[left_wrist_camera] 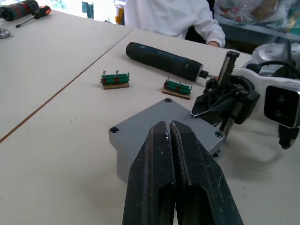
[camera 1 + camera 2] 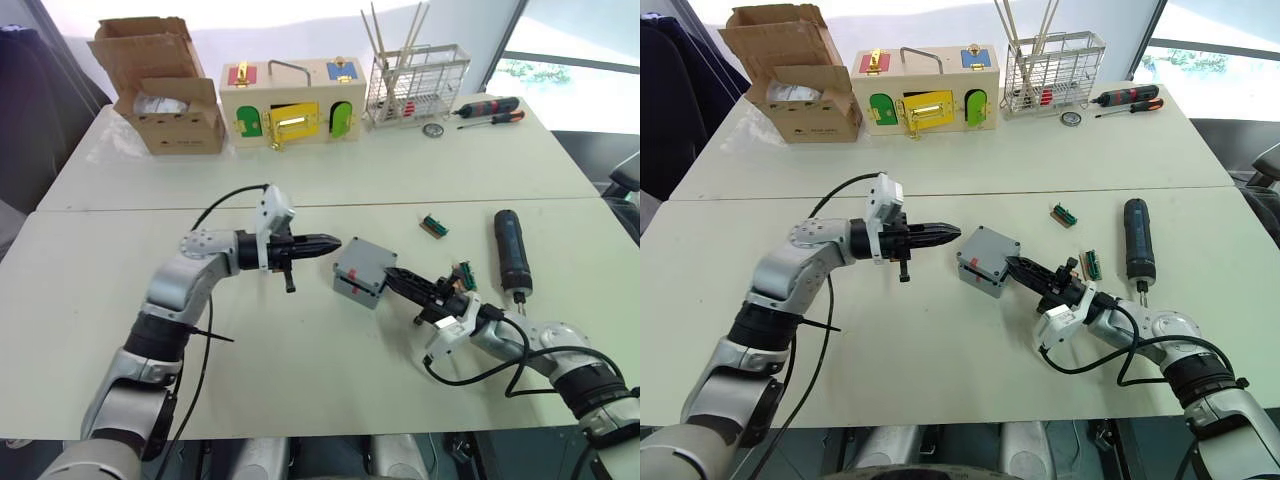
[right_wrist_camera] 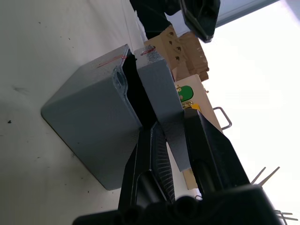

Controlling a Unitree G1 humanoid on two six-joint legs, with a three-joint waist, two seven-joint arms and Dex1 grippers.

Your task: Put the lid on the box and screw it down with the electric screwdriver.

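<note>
The grey box (image 2: pixel 352 288) stands at mid-table with a red mark on its near side. The grey lid (image 2: pixel 366 258) lies over its top, tilted, with a dark gap between lid (image 3: pixel 157 89) and box (image 3: pixel 89 126) on the right gripper's side. My right gripper (image 2: pixel 391 274) reaches in from the right and is shut on the lid's edge. From the left, my left gripper (image 2: pixel 333 243) points at the box, shut and empty, its tip just short of the lid (image 1: pixel 154 122). The black electric screwdriver (image 2: pixel 511 250) lies on the table right of the box.
Two small green terminal blocks (image 2: pixel 433 226) (image 2: pixel 464 272) lie between box and screwdriver. Along the far table stand a cardboard box (image 2: pixel 165 85), a wooden box with coloured doors (image 2: pixel 290 100), a wire rack (image 2: pixel 415 85) and hand screwdrivers (image 2: pixel 490 108). A person's white sleeve (image 1: pixel 173 16) is beyond the table.
</note>
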